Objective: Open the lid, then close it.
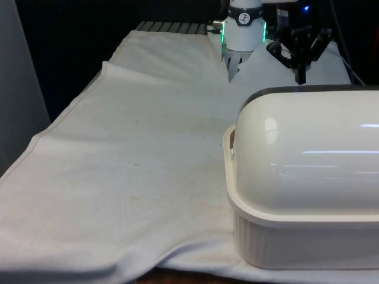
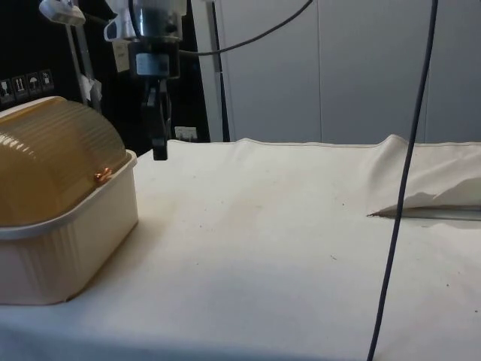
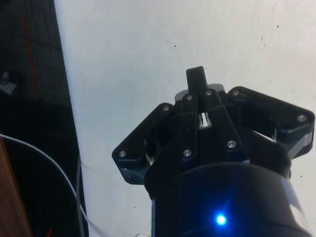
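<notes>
Black claw [image 2: 159, 150], fingers pressed together, hangs above the cloth-covered surface [image 2: 301, 226] beside the bread box's closed lid [image 2: 52, 158].

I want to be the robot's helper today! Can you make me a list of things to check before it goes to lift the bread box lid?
1. Is the lid down on the bread box now? Ok, it sits closed on the base.
2. Is the gripper away from the box? Ok, it hangs in the air beside it, touching nothing.
3. Is the gripper holding nothing? Ok, its fingers are together with nothing between them.
4. Is the gripper ready to grab? Not ok, the fingers are shut and would need to open.
5. Is there a handle to grab? Ok, a small copper-coloured knob is visible on the lid.
6. Is the cloth flat by the box? Ok, only small wrinkles.
</notes>
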Tool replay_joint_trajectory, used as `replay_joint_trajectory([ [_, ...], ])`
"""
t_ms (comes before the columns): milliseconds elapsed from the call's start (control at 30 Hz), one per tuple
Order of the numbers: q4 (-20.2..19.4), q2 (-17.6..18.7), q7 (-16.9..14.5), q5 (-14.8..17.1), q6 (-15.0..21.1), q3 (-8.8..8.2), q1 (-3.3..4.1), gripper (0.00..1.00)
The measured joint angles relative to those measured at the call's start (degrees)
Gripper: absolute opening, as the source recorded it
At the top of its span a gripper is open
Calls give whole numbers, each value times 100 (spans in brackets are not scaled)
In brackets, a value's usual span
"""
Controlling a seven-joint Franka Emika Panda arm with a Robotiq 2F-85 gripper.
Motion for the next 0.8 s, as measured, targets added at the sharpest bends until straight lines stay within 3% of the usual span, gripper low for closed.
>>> replay_joint_trajectory([
  [800,-407,149,309,-126,533,-195,0,0],
])
